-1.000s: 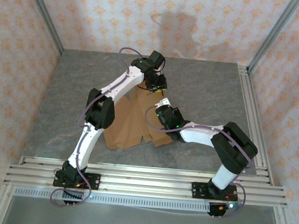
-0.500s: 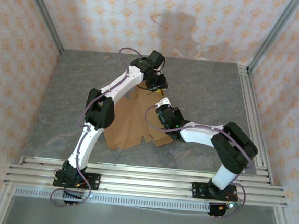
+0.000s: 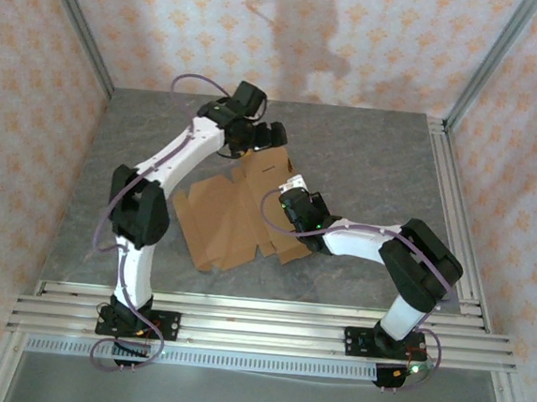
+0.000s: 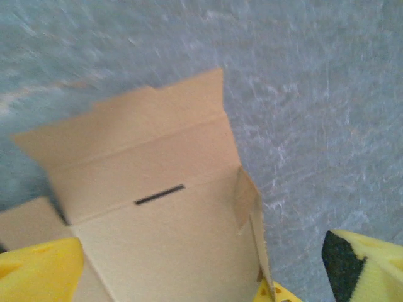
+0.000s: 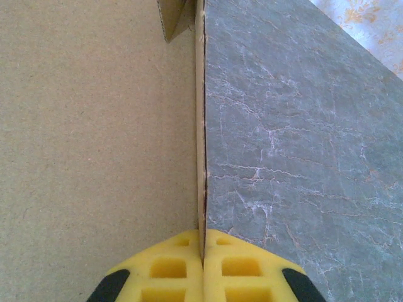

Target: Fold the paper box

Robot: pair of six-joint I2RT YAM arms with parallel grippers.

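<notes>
The left gripper [image 3: 272, 135] had been swung off to the left of where it hung a second earlier and was seen just past the box's [image 3: 234, 217] far-left corner, above the table [image 3: 375, 163]. Its jaws, nearly together half a second before, were now spread wide and held nothing. In the left wrist view the gripper [image 4: 198, 251] was seen open above the box [image 4: 157, 207], with no cardboard touched. With the left arm carried aside, the box's left half had been uncovered.

From this it was judged that the far flap [image 4: 138, 145] had been let go and that no fold had been locked. The slot [image 4: 159, 194] at the flap's crease was empty, and only a small tab [image 4: 245, 201] at the right edge was raised. Most of the folding was judged to be left to do.

The box was laid open and largely flat, inside face up. Its long axis was run from near-right to far-left in the top view, and the slotted flap was pointed away from the arm bases.

At the box's right edge the right gripper [image 3: 293, 184] was kept closed. In its wrist view the gripper [image 5: 203, 242] was seen pinched on the thin upturned side wall [image 5: 200, 126], which was stood on edge between the pads.
</notes>
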